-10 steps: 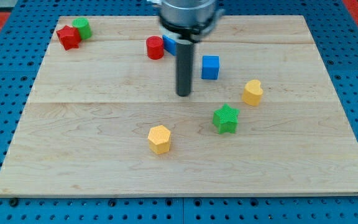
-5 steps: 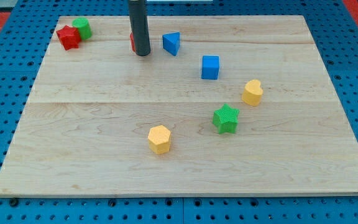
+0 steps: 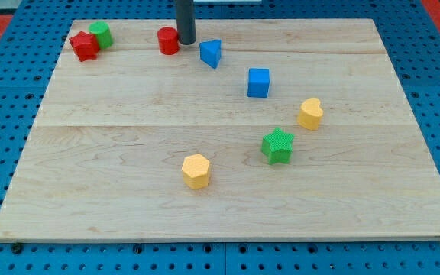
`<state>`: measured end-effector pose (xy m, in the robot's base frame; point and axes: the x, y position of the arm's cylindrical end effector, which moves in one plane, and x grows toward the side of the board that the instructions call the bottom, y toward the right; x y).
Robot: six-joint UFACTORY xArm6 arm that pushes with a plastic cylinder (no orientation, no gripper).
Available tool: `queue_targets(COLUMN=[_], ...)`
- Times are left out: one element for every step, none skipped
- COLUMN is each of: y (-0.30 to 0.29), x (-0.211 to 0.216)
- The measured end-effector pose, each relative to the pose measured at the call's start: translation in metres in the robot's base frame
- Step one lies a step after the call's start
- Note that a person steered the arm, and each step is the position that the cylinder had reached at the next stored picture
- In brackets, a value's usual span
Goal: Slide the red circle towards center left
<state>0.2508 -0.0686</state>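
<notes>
Eight small blocks lie on the wooden bench [image 3: 128, 153] in the one camera view, and we place them from our rod, for we carry no jaws and there is nothing to spread or pinch. My tip [image 3: 186, 42] stands near the view's top edge, touching the right side of the red circle [image 3: 168, 40], which sits just to the tip's left. Farther left of the tip, near the bench's top left corner, the red star [image 3: 84, 46] and the green block [image 3: 101, 34] touch each other. Just to the tip's right is the blue triangle [image 3: 211, 53], apart from it. Below and to the right lies the blue cube [image 3: 258, 82], then the yellow heart-shaped block [image 3: 309, 114]. The green star [image 3: 278, 146] and the yellow hexagon [image 3: 195, 171] lie well below the tip, towards the view's bottom.
</notes>
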Motion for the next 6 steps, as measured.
queue_targets(y=[-0.008,-0.012,-0.025,-0.025,-0.024,-0.024], x=[-0.002,-0.033,-0.008,0.047,0.066,0.023])
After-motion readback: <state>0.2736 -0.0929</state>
